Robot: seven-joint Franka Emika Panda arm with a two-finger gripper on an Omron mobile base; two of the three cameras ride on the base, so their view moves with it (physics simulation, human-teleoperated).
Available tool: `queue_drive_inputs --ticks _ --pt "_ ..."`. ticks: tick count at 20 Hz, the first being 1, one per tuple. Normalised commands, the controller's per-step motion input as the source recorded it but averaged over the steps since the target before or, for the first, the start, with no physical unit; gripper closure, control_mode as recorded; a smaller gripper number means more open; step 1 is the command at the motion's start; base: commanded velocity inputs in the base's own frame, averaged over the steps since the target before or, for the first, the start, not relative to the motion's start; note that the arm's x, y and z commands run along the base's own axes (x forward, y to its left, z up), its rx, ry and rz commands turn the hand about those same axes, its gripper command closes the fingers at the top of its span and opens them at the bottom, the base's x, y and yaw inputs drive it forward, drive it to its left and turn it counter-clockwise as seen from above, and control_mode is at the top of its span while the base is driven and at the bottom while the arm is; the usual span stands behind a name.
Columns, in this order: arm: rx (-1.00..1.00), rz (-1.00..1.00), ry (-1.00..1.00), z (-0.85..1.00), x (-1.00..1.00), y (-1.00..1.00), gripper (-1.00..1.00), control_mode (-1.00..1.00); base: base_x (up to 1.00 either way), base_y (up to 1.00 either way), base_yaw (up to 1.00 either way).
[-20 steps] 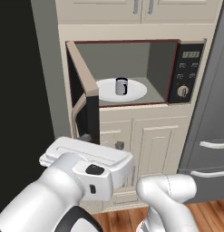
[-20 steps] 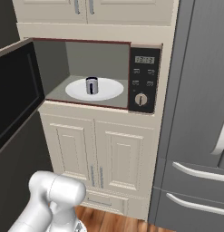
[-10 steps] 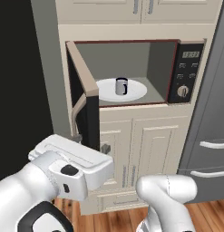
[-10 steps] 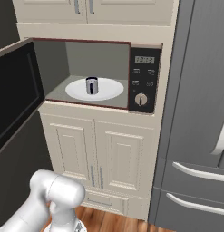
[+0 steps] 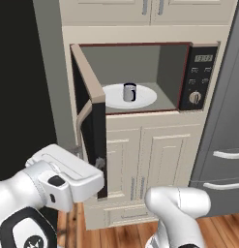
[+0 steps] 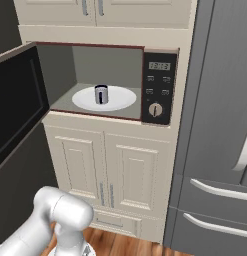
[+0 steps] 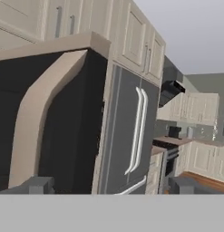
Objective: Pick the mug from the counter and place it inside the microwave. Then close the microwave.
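Fingers [image 7: 41,185] stand wide apart with nothing between them, close before the microwave door's [image 5: 94,140] tan handle [image 7: 38,113]. Inside the open microwave [image 6: 112,82], the mug [image 5: 129,92] stands upright on the white turntable [image 5: 142,99].

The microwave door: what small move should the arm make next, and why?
Probably press the open gripper against the outer face of the microwave door and swing it shut. The mug already stands on the turntable, and the door hangs wide open.
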Motion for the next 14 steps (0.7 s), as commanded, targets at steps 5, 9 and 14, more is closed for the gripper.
queue_drive_inputs --ticks 5,9,14 --pt "0.00 -0.04 0.00 -0.19 0.18 0.26 -1.00 -1.00 0.00 0.00 0.00" --pt "0.00 -0.03 0.00 -0.19 0.14 0.29 -1.00 -1.00 0.00 0.00 0.00" --pt "0.00 -0.04 0.00 -0.27 0.17 0.23 -1.00 -1.00 0.00 0.00 0.00"
